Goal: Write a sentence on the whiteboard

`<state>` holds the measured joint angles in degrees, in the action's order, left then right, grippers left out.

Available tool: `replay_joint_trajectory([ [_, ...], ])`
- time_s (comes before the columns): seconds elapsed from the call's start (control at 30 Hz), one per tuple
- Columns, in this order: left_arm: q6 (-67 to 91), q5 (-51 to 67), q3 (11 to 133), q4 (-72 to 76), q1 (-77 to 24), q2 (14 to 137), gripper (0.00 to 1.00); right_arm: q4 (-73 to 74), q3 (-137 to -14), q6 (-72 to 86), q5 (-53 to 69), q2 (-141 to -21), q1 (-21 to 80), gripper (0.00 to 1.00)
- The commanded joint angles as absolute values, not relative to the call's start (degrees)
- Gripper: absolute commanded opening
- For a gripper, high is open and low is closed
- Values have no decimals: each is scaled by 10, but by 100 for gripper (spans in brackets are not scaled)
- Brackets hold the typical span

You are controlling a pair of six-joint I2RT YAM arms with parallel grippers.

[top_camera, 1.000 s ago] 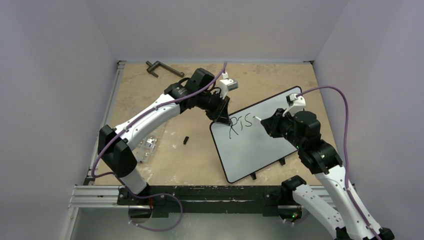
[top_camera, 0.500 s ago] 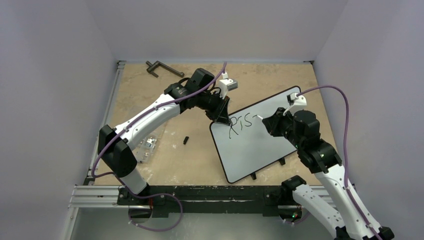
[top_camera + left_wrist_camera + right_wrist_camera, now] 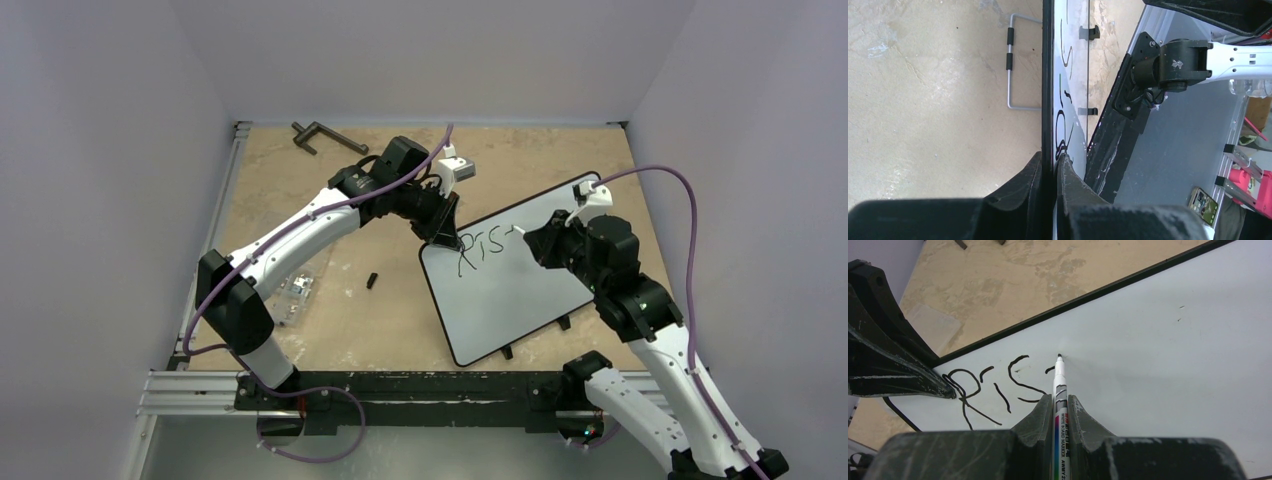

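Observation:
The whiteboard [image 3: 515,285] lies tilted at the table's right middle, white with a black rim. My left gripper [image 3: 443,236] is shut on its upper-left edge; the left wrist view shows the rim [image 3: 1047,75] edge-on between my jaws. My right gripper [image 3: 533,243] is shut on a white whiteboard marker [image 3: 1059,405], its black tip touching the board [image 3: 1158,340]. The sentence [image 3: 993,387] reads "Ris" in black strokes, with a short new stroke beside the tip. It also shows in the top view [image 3: 482,244].
A small black marker cap [image 3: 372,280] lies on the table left of the board. A clear plastic sheet [image 3: 292,290] lies near my left arm. A dark metal clamp [image 3: 325,135] lies at the back left. A grey wire handle [image 3: 1015,62] lies beside the board.
My right gripper has shifted the marker slightly right and up, and a short new stroke has appeared after "Ris". My left arm has not moved.

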<state>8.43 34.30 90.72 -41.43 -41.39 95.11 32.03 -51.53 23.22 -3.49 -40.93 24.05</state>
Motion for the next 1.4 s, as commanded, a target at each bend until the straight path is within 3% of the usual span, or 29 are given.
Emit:
replay_joint_trajectory([
  [0.0,50,294,911,-379,-411,933,0,293,-533,223,-23,-417,240,0],
  [0.6,51,293,911,-380,-411,932,0,311,-511,215,32,-417,240,0],
  [1.37,51,293,911,-379,-412,927,0,391,-502,287,-34,-399,240,0],
])
